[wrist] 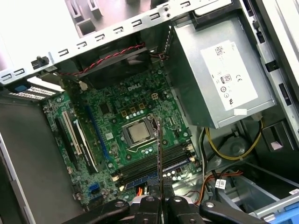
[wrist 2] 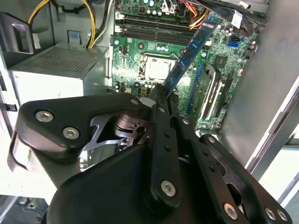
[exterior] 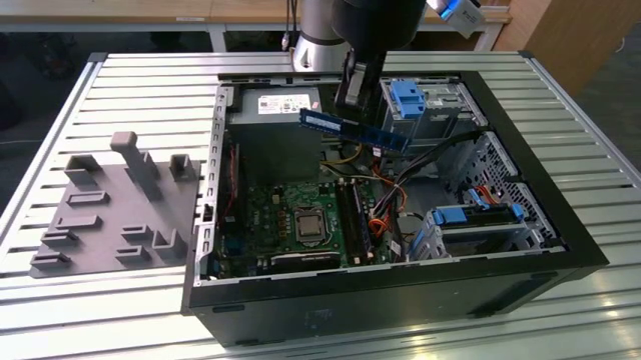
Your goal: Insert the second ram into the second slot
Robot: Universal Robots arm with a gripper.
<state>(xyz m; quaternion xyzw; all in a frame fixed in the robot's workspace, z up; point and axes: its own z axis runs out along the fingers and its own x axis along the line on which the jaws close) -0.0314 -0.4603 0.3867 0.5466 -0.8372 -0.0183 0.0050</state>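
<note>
In the exterior view, the gripper (exterior: 353, 103) hung over the far part of the open computer case (exterior: 521, 225), which lay on the slatted table (exterior: 150, 82). Its jaws were clamped on the second ram (exterior: 386, 136), which was held level and lengthwise in the air, slanting toward the exterior view's right. The stick was well above the motherboard (exterior: 290, 202) and apart from the memory slots (exterior: 358, 217), which lay nearer to the camera. A grey fixture (exterior: 110, 202) sat outside the case at the exterior view's left.

In the second wrist view, the gripper (wrist 2: 161, 99) pinched the middle of the second ram (wrist 2: 191, 49). The stick reached out above the motherboard (wrist 2: 135, 51), beside the processor socket (wrist 2: 156, 67), and touched nothing below it.

In the first wrist view, the second ram (wrist: 160, 154) appeared edge-on, rising from the gripper (wrist: 161, 203) and lying across the memory slots (wrist: 145, 169) in the picture. The power supply (wrist: 219, 79) stood to one side.

Judging from this, the stick had been picked up and brought over the case, while alignment and seating in the second slot remained. Whether a neighbouring slot was already filled could not be told.
</note>
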